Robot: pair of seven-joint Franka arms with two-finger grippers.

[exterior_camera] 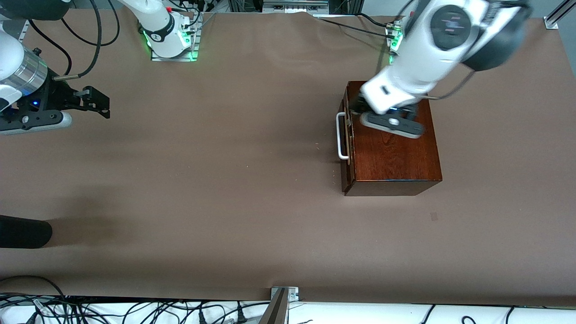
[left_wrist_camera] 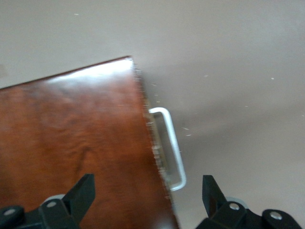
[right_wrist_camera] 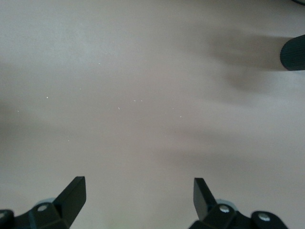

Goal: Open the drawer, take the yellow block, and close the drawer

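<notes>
We see the wooden box [exterior_camera: 391,144] standing on the brown table [exterior_camera: 225,180] toward the left arm's end, its top glossy and reddish-brown. The drawer [exterior_camera: 347,135] is pushed in, or very nearly so, and its white bar handle [exterior_camera: 341,135] faces the right arm's end of the table. The yellow block shows in none of our views.

Our left gripper [exterior_camera: 360,108] hangs over the box's top, at the edge above the drawer's front and close to the handle. In the left wrist view its fingers [left_wrist_camera: 81,193] stand wide apart, one over the box's top, the other over bare table just past the handle [left_wrist_camera: 169,145]; nothing is between them.

Our right gripper [exterior_camera: 101,105] waits over bare table at the right arm's end, well apart from the box, fingers [right_wrist_camera: 74,191] spread wide and holding nothing.
</notes>
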